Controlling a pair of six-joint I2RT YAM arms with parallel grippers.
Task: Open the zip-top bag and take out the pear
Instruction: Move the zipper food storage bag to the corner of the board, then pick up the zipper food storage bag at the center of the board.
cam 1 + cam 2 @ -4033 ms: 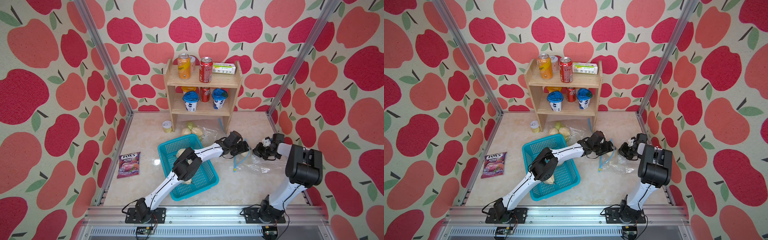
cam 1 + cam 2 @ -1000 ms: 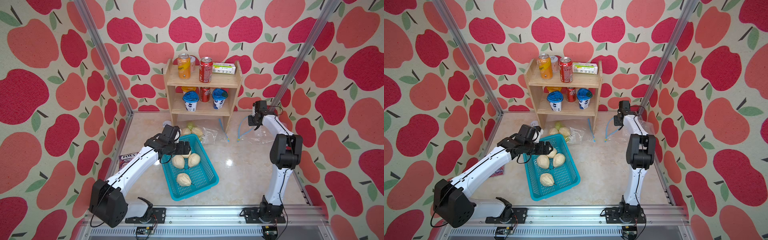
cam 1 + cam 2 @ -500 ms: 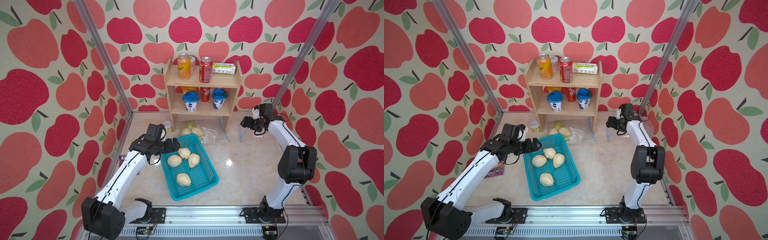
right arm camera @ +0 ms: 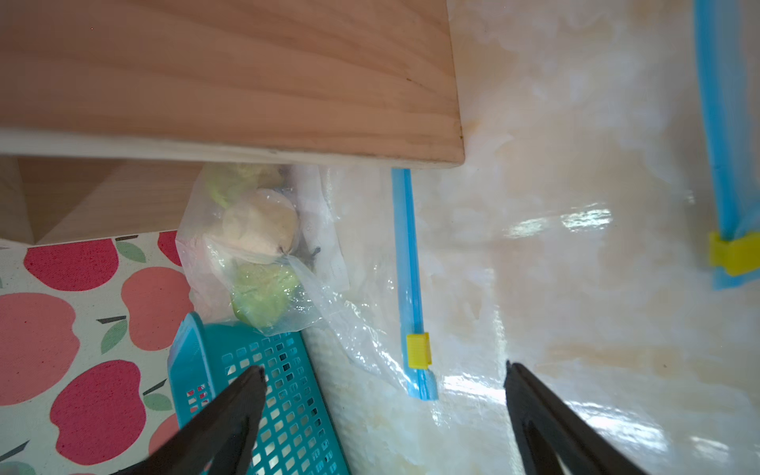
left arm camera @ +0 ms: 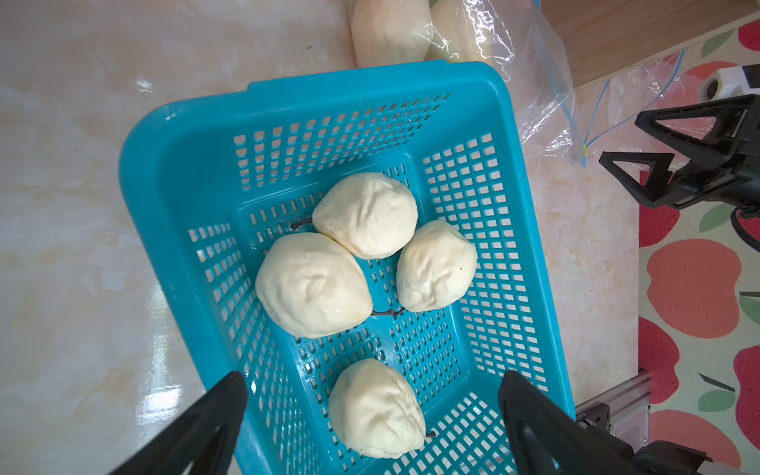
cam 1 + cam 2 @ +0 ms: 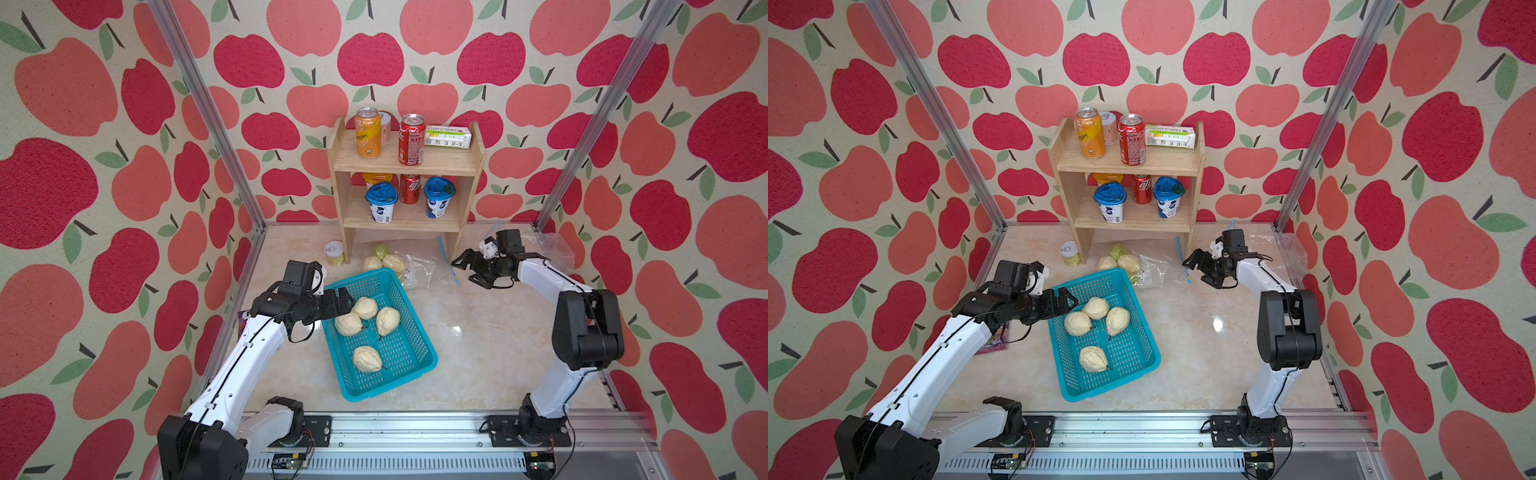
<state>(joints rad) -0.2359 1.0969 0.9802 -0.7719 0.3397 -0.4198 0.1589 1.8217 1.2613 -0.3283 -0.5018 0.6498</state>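
1. The left gripper (image 6: 337, 302) hovers over the left rim of the blue basket (image 6: 388, 388), jaws spread wide with nothing between them. The left wrist view looks past its black fingers (image 5: 214, 415) down into the basket.
2. Four pale pears (image 6: 367, 358) lie in the basket: three touch in a cluster towards the far end and one lies alone nearer the front.
3. The zip-top bag (image 6: 417, 270) lies flat on the marble table (image 6: 478, 353) at the foot of the wooden shelf (image 6: 407, 162), just beyond the basket's far rim.
4. The bagged pears (image 6: 394, 262) sit bunched at the bag's closed end beside the shelf leg. The right wrist view shows a pale one (image 4: 259, 230) between green ones.
5. The bag's blue zip strip (image 4: 409, 267) runs out from under the shelf edge, its yellow slider (image 4: 418, 350) near the strip's end. Whether the seal is parted I cannot tell.
6. The right gripper (image 6: 466, 271) hangs low just beside that zip strip, jaws wide apart and holding nothing.
7. A second clear bag (image 6: 548, 245) lies crumpled in the back right corner behind the right arm.
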